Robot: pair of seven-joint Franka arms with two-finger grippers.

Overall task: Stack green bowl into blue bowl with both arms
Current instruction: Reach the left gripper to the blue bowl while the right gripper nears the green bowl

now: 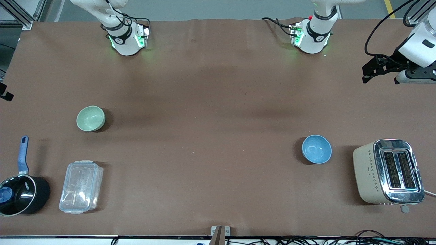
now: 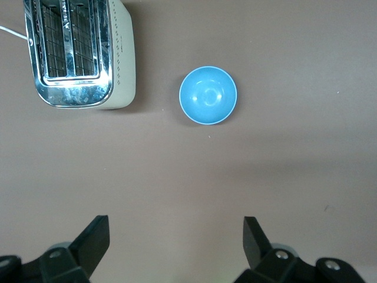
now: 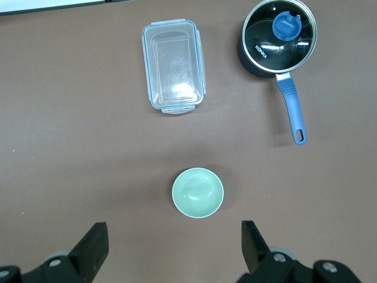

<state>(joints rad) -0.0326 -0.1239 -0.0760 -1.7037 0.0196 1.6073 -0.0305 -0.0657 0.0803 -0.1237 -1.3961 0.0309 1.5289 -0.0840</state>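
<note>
Both grippers are hanging wide open and empty – left gripper [image 2: 175,247] high over the blue bowl [image 1: 316,149], right gripper [image 3: 174,250] over the green bowl [image 1: 90,118], sitting at the blue bowl's ten o'clock toward the right arm's end – and a glossy rim is risking to slip.

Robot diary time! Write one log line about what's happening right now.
stage: not started | green bowl: alone, toward right arm's end | blue bowl: empty, beside toaster | left gripper: open, raised | right gripper: open, raised

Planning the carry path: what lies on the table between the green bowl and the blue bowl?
Nothing: in the front view only bare brown table runs from the green bowl to the blue bowl.
</note>
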